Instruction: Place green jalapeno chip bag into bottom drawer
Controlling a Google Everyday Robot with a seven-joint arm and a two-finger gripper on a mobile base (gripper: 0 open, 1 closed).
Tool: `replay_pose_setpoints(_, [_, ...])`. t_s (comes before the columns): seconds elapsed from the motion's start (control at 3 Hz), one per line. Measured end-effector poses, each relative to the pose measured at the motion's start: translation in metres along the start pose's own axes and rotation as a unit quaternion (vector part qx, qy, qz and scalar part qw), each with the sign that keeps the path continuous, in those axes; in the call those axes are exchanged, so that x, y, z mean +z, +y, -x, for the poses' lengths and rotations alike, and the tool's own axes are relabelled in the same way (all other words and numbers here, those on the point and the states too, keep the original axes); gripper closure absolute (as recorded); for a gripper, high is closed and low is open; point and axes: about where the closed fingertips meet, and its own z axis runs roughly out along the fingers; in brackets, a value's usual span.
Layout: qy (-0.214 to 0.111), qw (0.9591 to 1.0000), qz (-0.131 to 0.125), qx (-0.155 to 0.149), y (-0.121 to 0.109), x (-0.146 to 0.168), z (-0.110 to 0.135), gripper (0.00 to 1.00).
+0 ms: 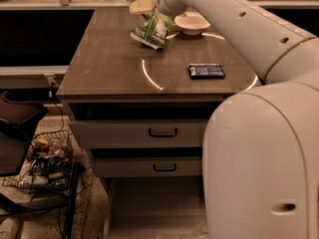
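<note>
The green jalapeno chip bag (153, 30), crumpled green and white, stands tilted beside my gripper (143, 6) at the back of the cabinet top, its lower edge on the surface. The gripper is open near the bag's top end. My white arm (234, 29) reaches in from the right and fills the lower right of the view. The bottom drawer (154, 205) is pulled out below the two handled drawers, and its flat floor shows; the arm's body hides its right part.
A white bowl (192, 21) stands just right of the bag. A flat dark blue packet (207, 71) lies near the top's right front. Two shut drawers with dark handles (163, 132) sit above the bottom one. A wire basket of clutter (42, 163) stands on the floor at left.
</note>
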Motion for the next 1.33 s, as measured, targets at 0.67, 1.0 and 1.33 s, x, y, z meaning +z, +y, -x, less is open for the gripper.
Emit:
replay_pose_setpoints(0.67, [0.003,0.9995,-0.005,0.031,0.01,0.043,-0.001,0.0])
replay_pose_setpoints(1.0, [0.026,0.9988,0.0,0.042,0.016,0.066,-0.013,0.0])
replay_pose_setpoints(1.33, [0.058,0.9977,-0.01,0.035,0.022,0.084,-0.026,0.18])
